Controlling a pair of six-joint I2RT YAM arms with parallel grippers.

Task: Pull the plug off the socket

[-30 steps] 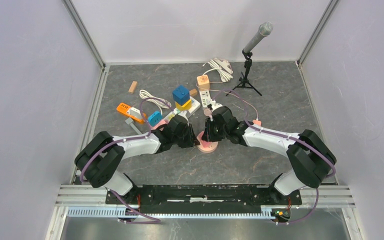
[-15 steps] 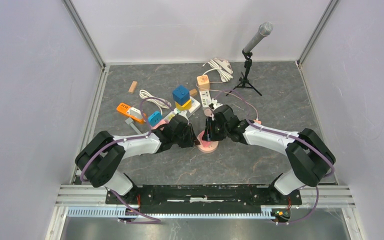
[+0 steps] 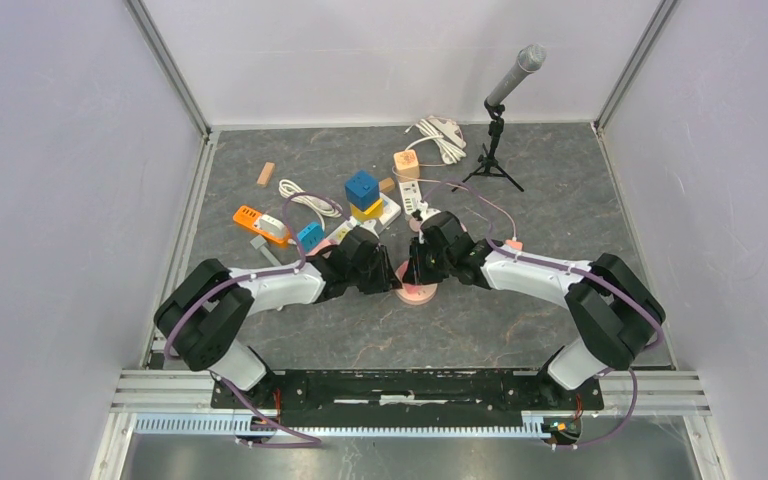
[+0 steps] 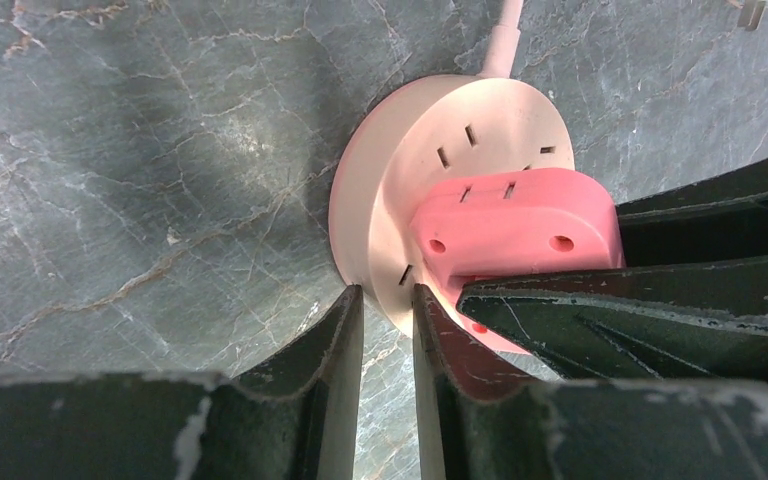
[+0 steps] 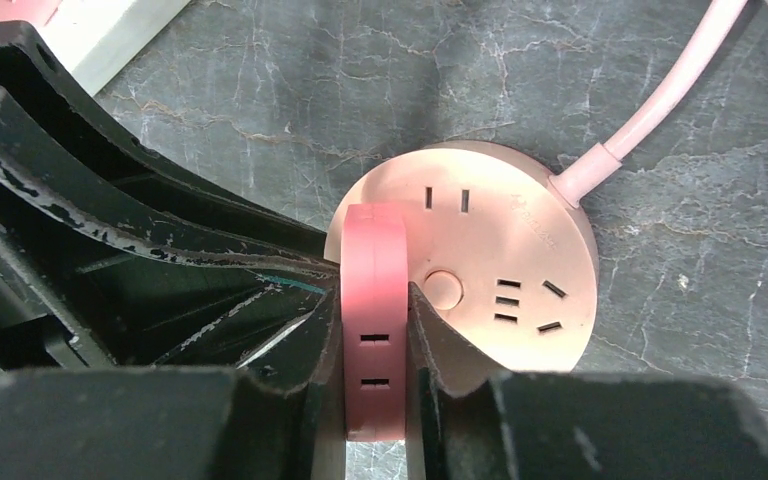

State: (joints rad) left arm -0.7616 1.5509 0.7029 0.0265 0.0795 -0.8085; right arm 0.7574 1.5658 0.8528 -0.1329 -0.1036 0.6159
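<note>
Plug (image 5: 375, 250) still seated in socket (image 5: 490, 230), pinched by right tool (image 5: 375, 300), left tool (image 4: 388, 300) nearly pressed together at rim

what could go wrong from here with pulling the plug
1. The left jaws seem to sit only at the rim of the round peach plastic socket, so it may lift with the flat pink plastic plug.
2. The right jaws pinch the plug's smooth sides and may slip off.

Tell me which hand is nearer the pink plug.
Right. The right hand is clamped on the pink plug itself, a finger on each side. The left hand pinches the rim of the round socket, just beside the plug.
</note>
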